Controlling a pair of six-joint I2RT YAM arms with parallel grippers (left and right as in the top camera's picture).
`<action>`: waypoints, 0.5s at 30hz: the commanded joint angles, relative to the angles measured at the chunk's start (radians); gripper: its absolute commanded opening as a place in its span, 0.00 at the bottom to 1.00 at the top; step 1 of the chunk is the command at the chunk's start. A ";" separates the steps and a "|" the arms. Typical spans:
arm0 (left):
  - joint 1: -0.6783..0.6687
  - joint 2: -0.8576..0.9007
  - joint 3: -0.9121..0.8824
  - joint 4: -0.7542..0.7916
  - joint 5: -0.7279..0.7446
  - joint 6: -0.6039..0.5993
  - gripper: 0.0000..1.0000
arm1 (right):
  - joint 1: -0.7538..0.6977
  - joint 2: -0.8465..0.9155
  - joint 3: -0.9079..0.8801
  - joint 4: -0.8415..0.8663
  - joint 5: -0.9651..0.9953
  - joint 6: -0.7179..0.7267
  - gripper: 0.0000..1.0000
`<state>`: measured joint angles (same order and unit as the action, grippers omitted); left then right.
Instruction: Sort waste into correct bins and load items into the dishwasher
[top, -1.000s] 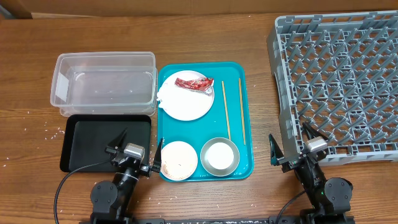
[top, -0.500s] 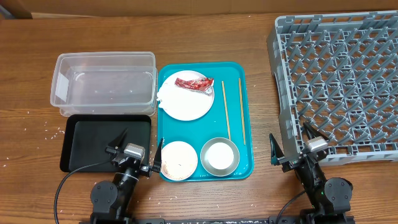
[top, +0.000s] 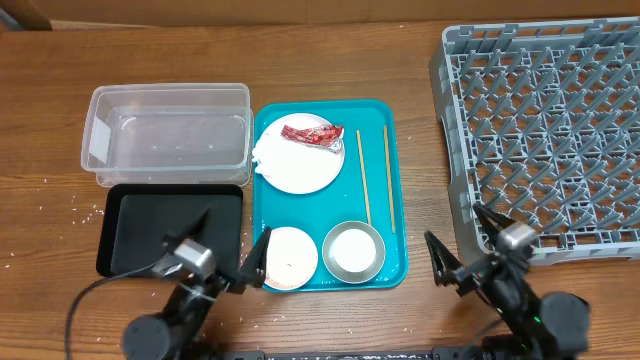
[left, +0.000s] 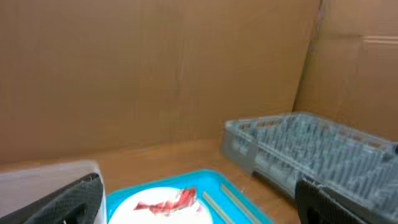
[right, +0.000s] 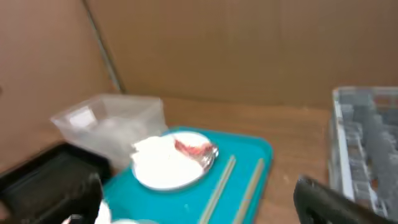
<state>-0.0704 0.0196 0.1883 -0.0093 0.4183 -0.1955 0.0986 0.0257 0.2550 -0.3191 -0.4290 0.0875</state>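
Observation:
A teal serving tray (top: 398, 262) holds a large white plate (top: 305, 168) with a red wrapper (top: 312, 133) on it and a white tissue (top: 262, 152) at its left edge. Two chopsticks (top: 364, 180) lie to its right. A smaller plate (top: 287, 257) with crumbs and a small bowl (top: 353, 250) sit at the tray's front. The clear tub (top: 165, 135) and black tray (top: 170, 225) are on the left, the grey dish rack (top: 550, 130) on the right. My left gripper (top: 225, 250) and right gripper (top: 465, 240) are open and empty, raised near the front edge.
Pale crumbs (top: 85, 210) are scattered on the wood left of the black tray. In the left wrist view the wrapper (left: 171, 202) and rack (left: 311, 146) show ahead. In the right wrist view the plate (right: 168, 165), chopsticks (right: 221, 183) and tub (right: 109, 121) show. Cardboard walls stand behind the table.
Both arms have shifted: the left wrist moved a little left and toward the front edge, the right wrist also moved toward the front. Nothing on the table has moved.

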 joint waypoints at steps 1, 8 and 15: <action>0.005 0.113 0.288 -0.219 -0.018 -0.028 1.00 | -0.005 0.096 0.268 -0.174 -0.014 0.044 1.00; 0.005 0.538 0.797 -0.745 0.008 -0.006 1.00 | -0.005 0.451 0.675 -0.516 -0.006 0.044 1.00; 0.005 0.843 1.141 -1.051 0.123 -0.079 1.00 | -0.005 0.744 0.890 -0.691 -0.039 0.044 1.00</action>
<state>-0.0704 0.8188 1.2724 -1.0264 0.4461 -0.2207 0.0986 0.7254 1.1069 -0.9955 -0.4423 0.1303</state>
